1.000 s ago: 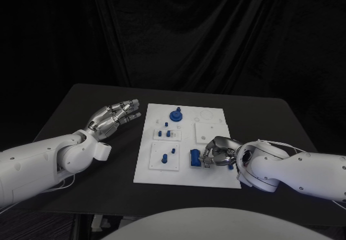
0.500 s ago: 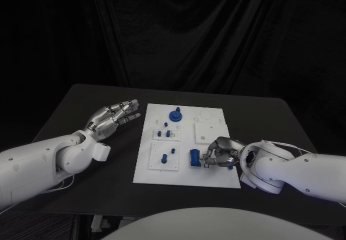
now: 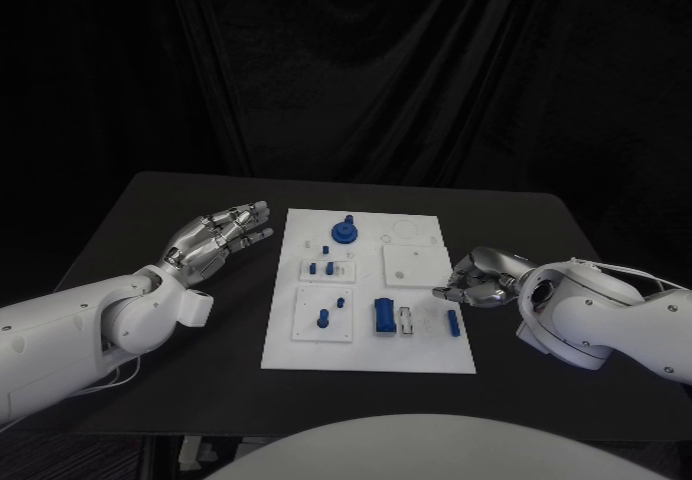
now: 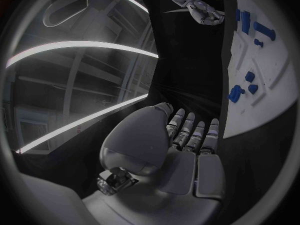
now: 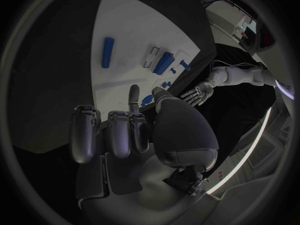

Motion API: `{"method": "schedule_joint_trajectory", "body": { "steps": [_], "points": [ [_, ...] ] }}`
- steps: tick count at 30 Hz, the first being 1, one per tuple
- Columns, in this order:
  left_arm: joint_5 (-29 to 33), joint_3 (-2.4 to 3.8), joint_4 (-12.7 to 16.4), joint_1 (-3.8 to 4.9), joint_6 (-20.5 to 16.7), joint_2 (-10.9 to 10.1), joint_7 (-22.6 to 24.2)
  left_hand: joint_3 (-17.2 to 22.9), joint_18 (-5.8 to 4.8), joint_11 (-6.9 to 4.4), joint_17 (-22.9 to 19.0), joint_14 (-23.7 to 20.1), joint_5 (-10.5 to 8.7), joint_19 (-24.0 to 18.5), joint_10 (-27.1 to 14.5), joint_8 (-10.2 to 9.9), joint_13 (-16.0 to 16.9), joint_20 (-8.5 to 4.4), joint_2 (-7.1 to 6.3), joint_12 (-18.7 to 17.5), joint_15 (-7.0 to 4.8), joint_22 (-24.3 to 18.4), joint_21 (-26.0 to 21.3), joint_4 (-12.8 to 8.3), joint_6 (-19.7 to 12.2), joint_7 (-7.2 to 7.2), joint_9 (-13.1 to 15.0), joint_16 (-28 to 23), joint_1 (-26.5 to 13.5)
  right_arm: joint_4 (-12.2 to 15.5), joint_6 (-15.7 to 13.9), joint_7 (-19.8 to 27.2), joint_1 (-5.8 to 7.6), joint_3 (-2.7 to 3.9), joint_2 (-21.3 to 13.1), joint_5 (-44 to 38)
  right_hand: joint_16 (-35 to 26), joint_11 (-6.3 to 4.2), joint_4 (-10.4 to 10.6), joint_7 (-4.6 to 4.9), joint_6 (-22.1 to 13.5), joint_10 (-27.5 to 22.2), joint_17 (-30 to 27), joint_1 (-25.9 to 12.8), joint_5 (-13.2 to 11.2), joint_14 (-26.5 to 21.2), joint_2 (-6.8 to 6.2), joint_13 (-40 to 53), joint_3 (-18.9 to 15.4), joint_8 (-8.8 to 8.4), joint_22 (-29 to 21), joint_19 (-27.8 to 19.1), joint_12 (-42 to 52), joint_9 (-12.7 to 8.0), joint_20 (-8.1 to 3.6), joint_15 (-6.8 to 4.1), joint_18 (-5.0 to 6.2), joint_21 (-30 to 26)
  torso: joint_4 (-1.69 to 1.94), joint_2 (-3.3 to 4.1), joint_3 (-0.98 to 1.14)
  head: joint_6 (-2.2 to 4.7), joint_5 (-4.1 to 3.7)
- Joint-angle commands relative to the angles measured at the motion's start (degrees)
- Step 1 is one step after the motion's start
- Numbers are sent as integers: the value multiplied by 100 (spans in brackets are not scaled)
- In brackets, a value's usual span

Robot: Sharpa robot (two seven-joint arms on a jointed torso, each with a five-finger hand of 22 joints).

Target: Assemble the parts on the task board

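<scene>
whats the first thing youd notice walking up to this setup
The white task board in the middle of the black table, dotted with small blue parts. Next, the two silver hands flanking it: the left hand open beside its far left corner, the right hand curled at its right edge, holding nothing visible.

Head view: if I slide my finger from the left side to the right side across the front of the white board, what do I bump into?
Left arm → small blue peg → big blue block → white piece → long blue bar → right arm.
</scene>
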Motion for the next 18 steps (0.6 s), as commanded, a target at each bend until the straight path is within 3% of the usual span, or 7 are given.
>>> {"method": "schedule_joint_trajectory", "body": {
  "steps": [1, 7, 11, 18],
  "points": [
    [9, 5, 15, -11, 5, 0, 62, 28, -40, -9, 6, 27, 27, 29, 42, 25, 10, 4, -20, 31, 30, 6, 21, 1, 40, 369, 8, 34, 46, -50, 124, -567, 7, -9, -22, -642, 16, 46, -4, 0, 57, 598, 1018, 34, 147, 508, -18, 1507, -6, -40, 1256, 306, 16, -67, 36, 43, -75, 15, 12, -4, -5, 1, -61],
    [9, 5, 5, -11, 18, 6, 62, 29, -40, -8, 5, 28, 28, 30, 47, 26, 10, 4, -21, 34, 31, 6, 22, 1, 40, 368, 8, 31, 47, -158, 342, -795, -53, -19, 35, -922, -6, 37, -24, -10, 107, 598, 971, 183, 446, 498, -55, 1507, 43, -89, 1243, 289, 16, -161, 33, 37, -66, -21, 13, -7, -20, 1, -108],
    [9, 5, -4, -11, 28, 15, 61, 30, -41, -6, 5, 29, 27, 30, 49, 26, 10, 4, -20, 35, 31, 5, 20, 2, 38, 368, 8, 32, 48, -208, 471, -920, -127, -21, 109, -1085, -10, 35, -27, -12, 113, 598, 964, 217, 507, 497, -62, 1507, 56, -96, 1242, 288, 16, -177, 32, 35, -65, -23, 8, 3, -5, 1, -162],
    [9, 5, -10, -11, 38, 12, 55, 31, -41, -6, 5, 29, 26, 30, 49, 26, 10, 4, -20, 32, 32, 5, 20, 1, 38, 368, 8, 31, 48, -300, 673, -1082, -260, -22, 223, -1267, -20, 35, -23, -11, 115, 598, 942, 215, 513, 492, -63, 1507, 55, -95, 1236, 281, 16, -178, 32, 35, -61, -39, -4, 10, 9, 1, -179]
  ]
}}
